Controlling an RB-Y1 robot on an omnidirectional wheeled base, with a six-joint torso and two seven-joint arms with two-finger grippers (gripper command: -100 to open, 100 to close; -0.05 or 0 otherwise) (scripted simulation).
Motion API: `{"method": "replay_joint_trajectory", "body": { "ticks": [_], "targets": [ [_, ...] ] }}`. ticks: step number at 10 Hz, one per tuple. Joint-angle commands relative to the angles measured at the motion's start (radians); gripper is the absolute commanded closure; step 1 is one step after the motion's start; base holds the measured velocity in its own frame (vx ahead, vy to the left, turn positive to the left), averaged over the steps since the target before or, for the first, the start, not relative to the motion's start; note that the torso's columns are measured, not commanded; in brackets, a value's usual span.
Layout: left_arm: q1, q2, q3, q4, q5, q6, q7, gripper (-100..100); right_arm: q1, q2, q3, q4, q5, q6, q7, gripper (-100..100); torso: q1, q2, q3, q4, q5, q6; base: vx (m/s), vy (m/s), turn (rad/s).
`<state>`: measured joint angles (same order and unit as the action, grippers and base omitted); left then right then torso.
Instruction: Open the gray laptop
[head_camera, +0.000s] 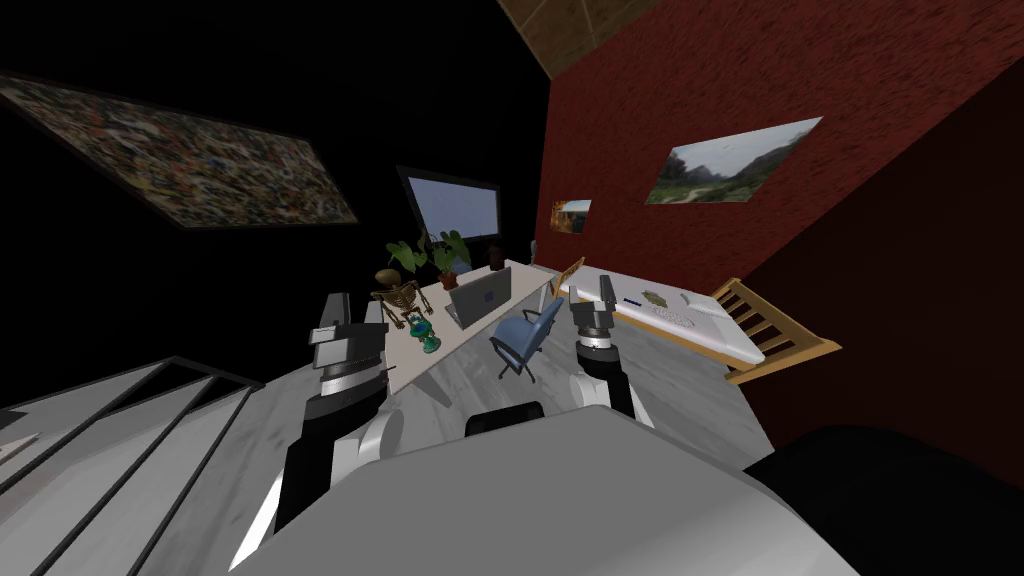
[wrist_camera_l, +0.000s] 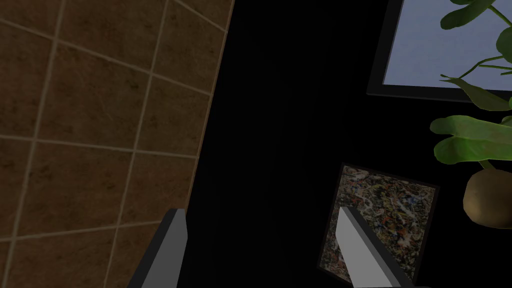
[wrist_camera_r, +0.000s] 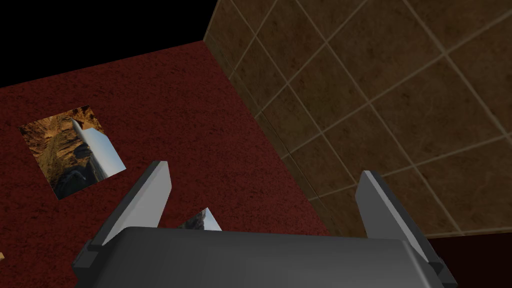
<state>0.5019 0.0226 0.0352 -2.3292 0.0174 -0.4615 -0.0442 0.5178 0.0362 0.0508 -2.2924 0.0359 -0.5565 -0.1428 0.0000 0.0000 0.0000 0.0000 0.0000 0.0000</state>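
Note:
A grey laptop (head_camera: 480, 297) sits on a long pale desk (head_camera: 415, 365) some way ahead of me, its lid standing raised over the base. Both arms are held up in front of my chest, well short of the desk. My left gripper (head_camera: 348, 308) is nearer the desk's near end, and in the left wrist view it (wrist_camera_l: 260, 240) is open with nothing between the fingers. My right gripper (head_camera: 597, 292) is up to the right of the desk chair, and the right wrist view shows it (wrist_camera_r: 265, 197) open and empty as well.
A blue office chair (head_camera: 525, 338) stands at the desk in front of the laptop. On the desk are a skeleton figure (head_camera: 400, 297), a teal object (head_camera: 430, 340) and potted plants (head_camera: 445, 255). A wooden-framed bed (head_camera: 700, 322) lies to the right by the red wall. Dark rails (head_camera: 130, 420) cross the left.

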Motion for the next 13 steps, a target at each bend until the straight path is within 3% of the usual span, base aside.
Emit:
{"method": "replay_joint_trajectory", "body": {
  "ticks": [1,9,10,13],
  "targets": [
    [0.000,0.000,0.000,0.000,0.000,0.000,0.000,0,0.000,0.000,0.000,0.000,0.000,0.000,0.000,0,0.000,0.040,-0.082,0.041,0.000,0.000,0.000,0.000,0.000],
    [0.000,0.000,0.000,0.000,0.000,0.000,0.000,0,0.000,0.000,0.000,0.000,0.000,0.000,0.000,0,0.000,0.618,-1.234,0.617,0.000,0.000,0.000,0.000,0.000],
    [-0.012,0.028,0.001,0.014,0.000,0.006,0.000,-100,0.000,0.000,0.000,0.000,0.000,0.000,0.000,0,0.000,0.691,-1.382,0.691,0.000,0.000,0.002,-0.006,-0.012],
    [-0.057,0.087,0.003,0.070,0.001,0.028,-0.001,-100,0.000,0.000,0.000,0.000,0.000,0.000,0.000,0,-0.001,0.737,-1.475,0.737,0.000,0.000,-0.013,-0.021,-0.028]
  ]
}}
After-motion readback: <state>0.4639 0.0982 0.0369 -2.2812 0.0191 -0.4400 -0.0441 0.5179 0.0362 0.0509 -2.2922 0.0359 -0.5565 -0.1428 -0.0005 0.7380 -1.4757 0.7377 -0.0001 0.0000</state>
